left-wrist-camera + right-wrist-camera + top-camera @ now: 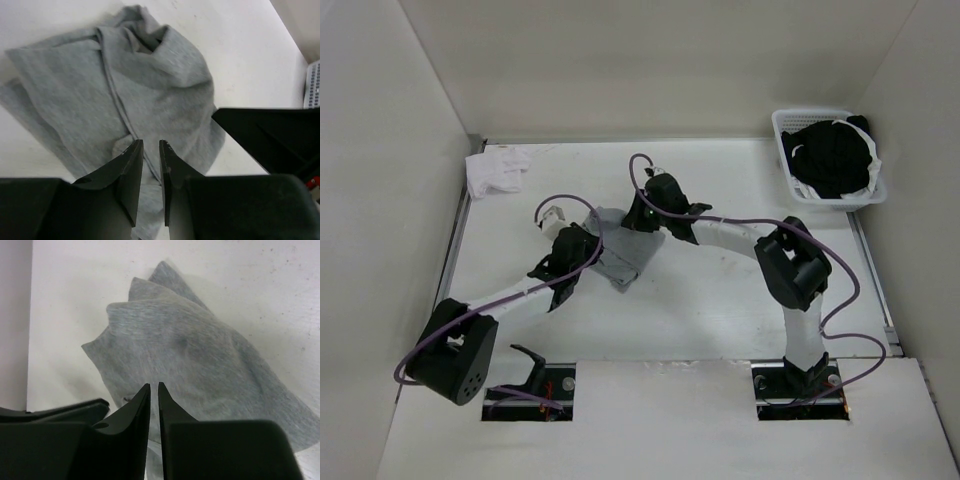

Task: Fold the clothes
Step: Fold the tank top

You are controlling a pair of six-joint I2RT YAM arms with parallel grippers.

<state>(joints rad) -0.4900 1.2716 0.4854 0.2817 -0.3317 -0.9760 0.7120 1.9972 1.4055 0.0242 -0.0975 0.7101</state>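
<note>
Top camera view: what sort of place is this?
Probably a robotics lab's test cell: two robot arms bolted to a white table boxed in by plain walls, with a grey top and a laundry basket.

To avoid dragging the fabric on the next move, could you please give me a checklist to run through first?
1. Left hand free of the grey top: cannot tell; its jaws stand a narrow slit apart, right at the fabric.
2. Right hand free of the top: cannot tell; its jaws are all but shut.
3. Top lying flat: not ok; it is bunched, with raised folds.
4. Top fully on the table: ok.
5. White cloth apart from the top: ok.
6. Black garment inside the basket: ok.
</note>
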